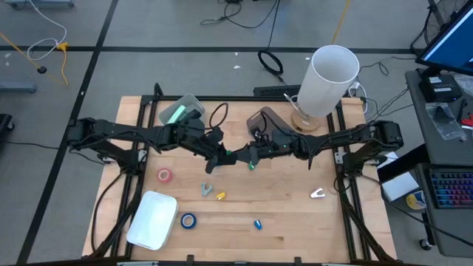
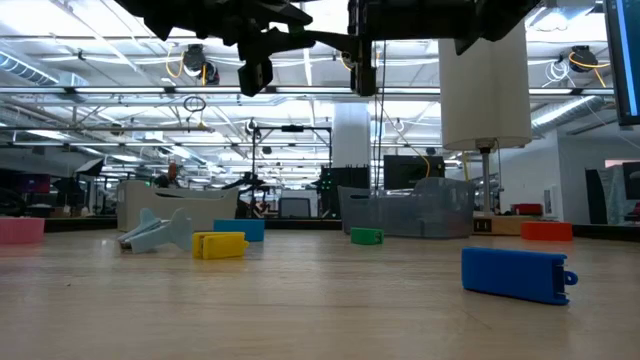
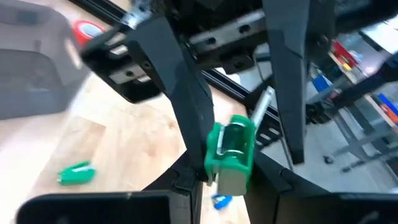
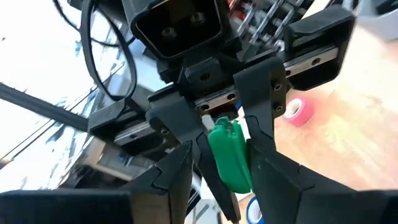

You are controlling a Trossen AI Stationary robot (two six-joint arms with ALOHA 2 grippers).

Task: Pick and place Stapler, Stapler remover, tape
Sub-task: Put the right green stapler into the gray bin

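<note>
from above, the left claw (image 1: pixel 220 157) and right claw (image 1: pixel 247 157) meet over the middle of the worktop (image 1: pixel 295 222), with a small green stapler (image 1: pixel 251 165) between them. a pink tape roll (image 1: pixel 165 175) lies toward the left edge, a blue tape roll (image 1: pixel 189 220) near the front edge beside a white tray (image 1: pixel 152 219), and a yellow stapler (image 1: pixel 219 196) to the right of both rolls.

at worktop level, both claws hang high above the wood; a blue stapler (image 2: pixel 516 273) lies nearest.

from the left wrist, the green stapler (image 3: pixel 231 152) sits between two sets of dark fingers (image 3: pixel 186 124).

from the right wrist, fingers (image 4: pixel 264 149) are closed against the stapler (image 4: pixel 229 155); which claw bears it, i cannot tell.
</note>
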